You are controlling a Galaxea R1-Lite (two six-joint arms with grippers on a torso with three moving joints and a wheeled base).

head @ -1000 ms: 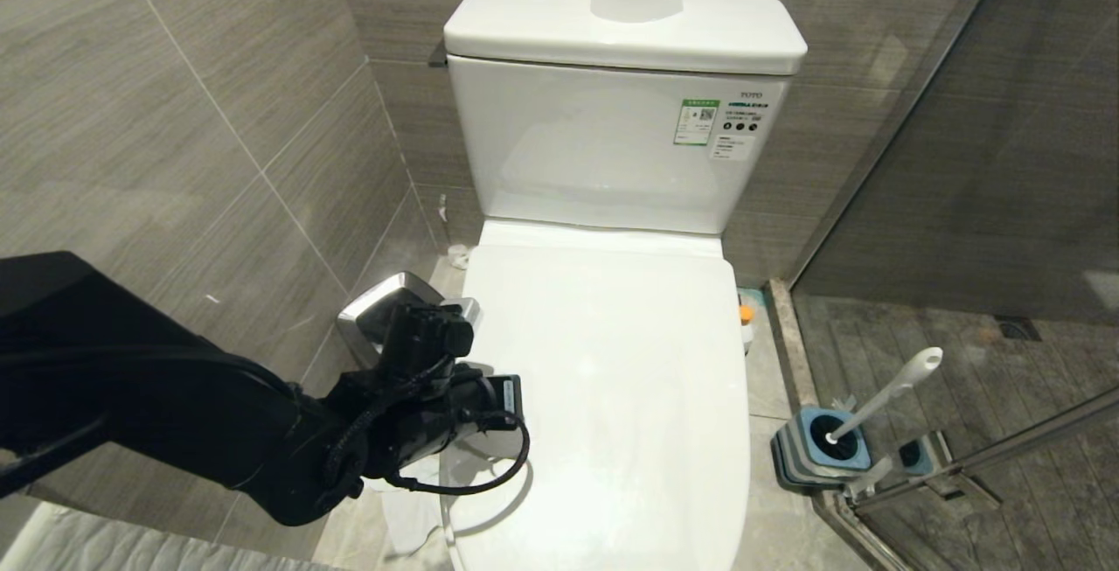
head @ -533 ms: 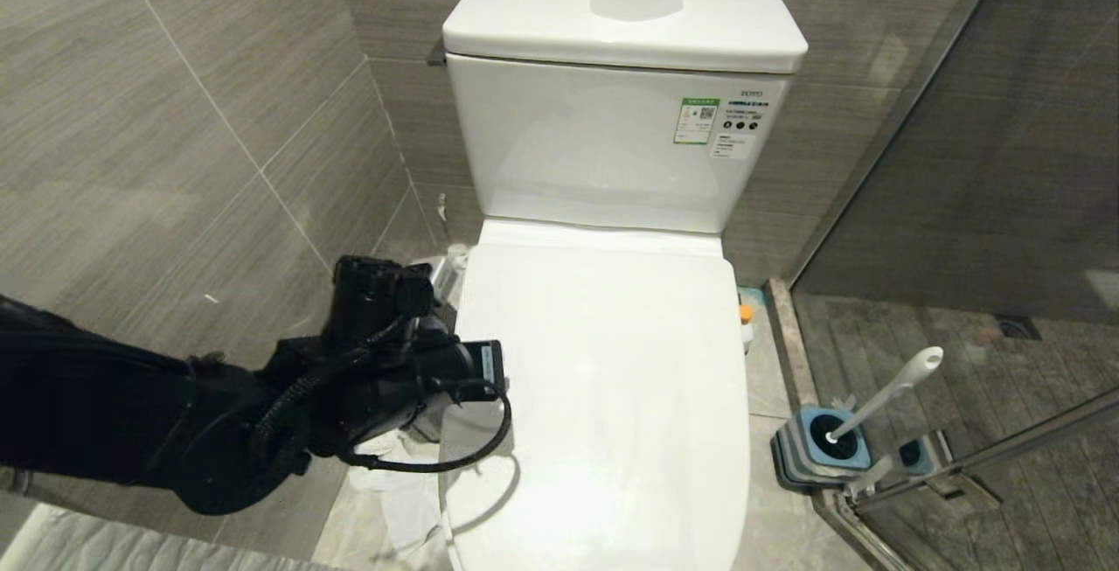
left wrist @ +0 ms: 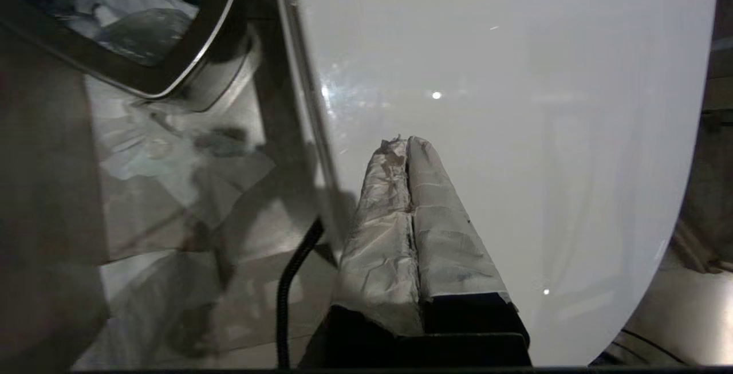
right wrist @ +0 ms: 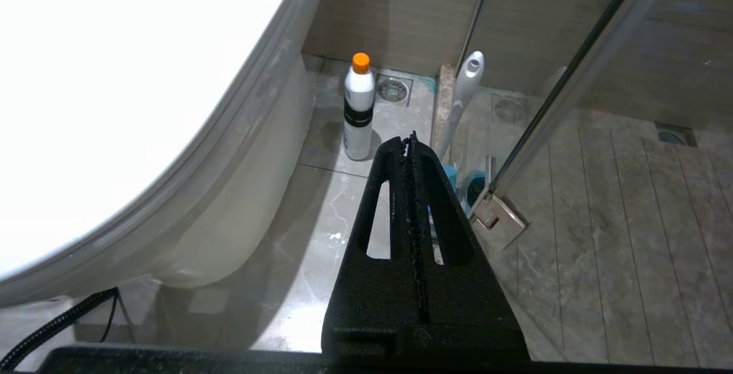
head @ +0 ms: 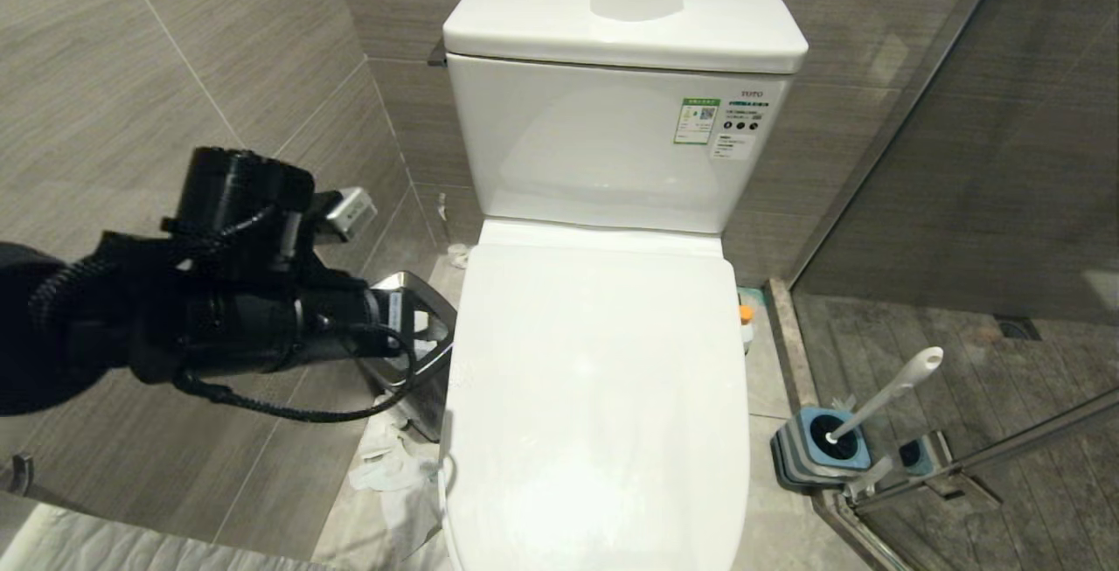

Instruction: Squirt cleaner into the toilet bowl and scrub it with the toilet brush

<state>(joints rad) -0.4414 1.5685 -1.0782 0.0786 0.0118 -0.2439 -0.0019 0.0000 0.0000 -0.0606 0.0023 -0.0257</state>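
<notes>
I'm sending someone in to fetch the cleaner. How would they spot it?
Start at the white toilet. On the floor beside its base, toward the glass shower door, stands a small white bottle. Its orange cap sets it apart from the toilet brush nearby.

The left gripper [left wrist: 408, 148], fingers [left wrist: 389, 208] pressed together, is seen above the toilet bowl's [left wrist: 515, 105] closed lid, beside the chrome-rimmed bin [left wrist: 189, 70].

left arm [head: 218, 317] matte black, looped black cable, small silver block. left gripper [left wrist: 408, 150] taped grey; right gripper [right wrist: 408, 145] black, slotted.
</notes>
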